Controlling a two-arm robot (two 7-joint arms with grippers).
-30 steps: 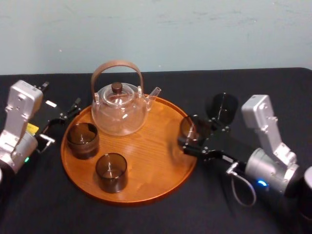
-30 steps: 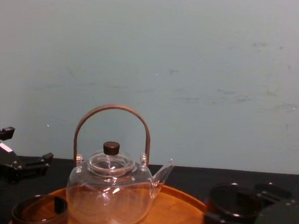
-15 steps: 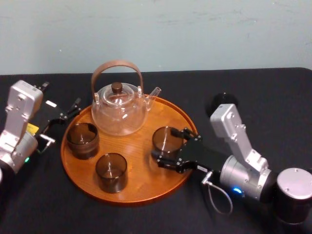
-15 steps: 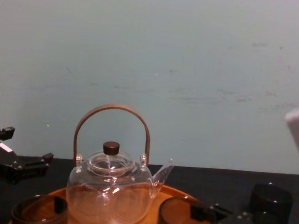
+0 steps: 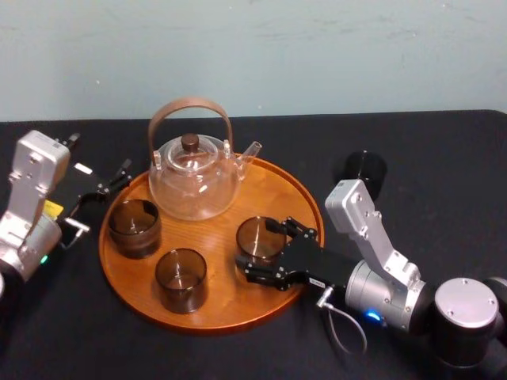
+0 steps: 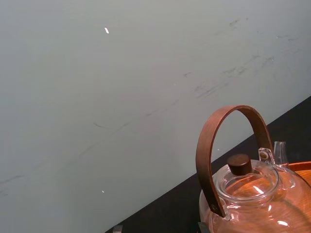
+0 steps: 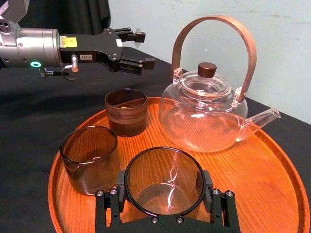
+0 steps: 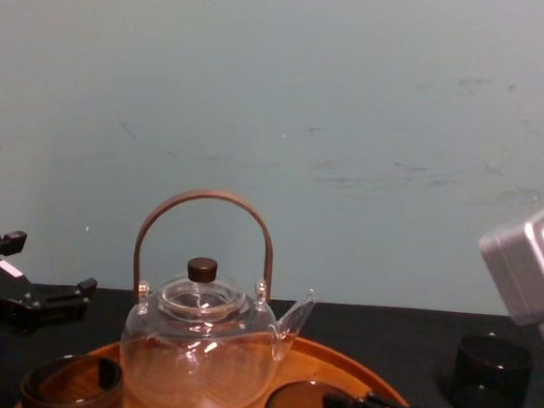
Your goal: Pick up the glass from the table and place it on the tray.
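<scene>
A smoky brown glass (image 5: 257, 237) sits between the fingers of my right gripper (image 5: 264, 252), which is shut on it, above the right part of the round wooden tray (image 5: 214, 321). The right wrist view shows the glass (image 7: 164, 182) clamped from both sides just over the tray (image 7: 272, 170); whether its base touches the wood I cannot tell. In the chest view its rim (image 8: 297, 404) is low beside the teapot. My left gripper (image 5: 99, 194) is parked open above the black table (image 5: 444, 150), left of the tray.
A glass teapot (image 5: 194, 174) with a wooden handle stands at the tray's back. Two more brown glasses (image 5: 135, 227) (image 5: 181, 279) stand on the tray's left and front. A dark glass (image 5: 364, 170) stands on the table right of the tray.
My right gripper has carried the glass leftward from the tray's right rim to over the tray's inner right part, and lower. The left arm has not moved.
</scene>
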